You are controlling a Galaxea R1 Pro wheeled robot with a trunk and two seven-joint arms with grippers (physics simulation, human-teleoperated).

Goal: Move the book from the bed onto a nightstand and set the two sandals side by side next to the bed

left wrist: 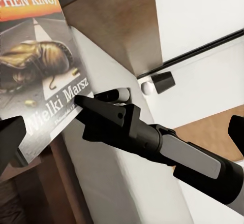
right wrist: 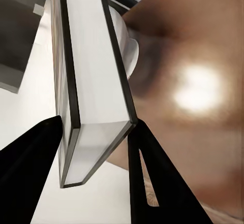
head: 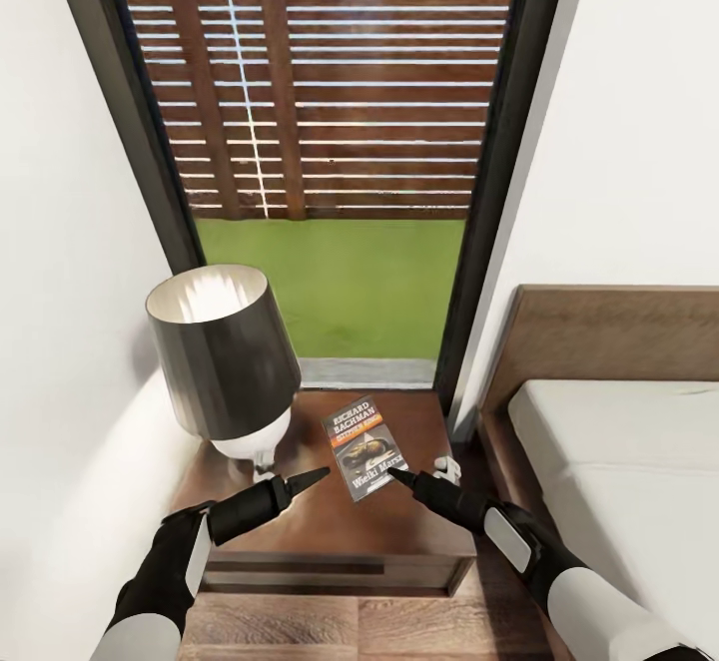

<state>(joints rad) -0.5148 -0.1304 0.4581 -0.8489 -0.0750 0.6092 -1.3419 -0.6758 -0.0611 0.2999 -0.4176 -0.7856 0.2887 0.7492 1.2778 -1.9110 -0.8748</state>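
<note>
The book (head: 364, 441), a dark paperback with white "RICHARD BACHMAN" lettering and an orange band, is over the glossy top of the dark brown nightstand (head: 330, 531). My right gripper (head: 397, 475) is shut on its near edge. The right wrist view shows the book's edge (right wrist: 94, 82) held between the right gripper's (right wrist: 96, 122) two black fingers. My left gripper (head: 318, 474) is open just left of the book, fingers apart in the left wrist view (left wrist: 127, 122), facing the cover (left wrist: 35, 61). I cannot tell whether the book touches the top. The sandals are out of view.
A black-shaded lamp (head: 225, 351) with a white base stands on the nightstand's left half. The bed (head: 619, 461), with a brown headboard, lies to the right. A tall dark-framed window (head: 330, 142) is behind, and white walls stand on both sides. Wood-plank floor (head: 330, 631) lies in front.
</note>
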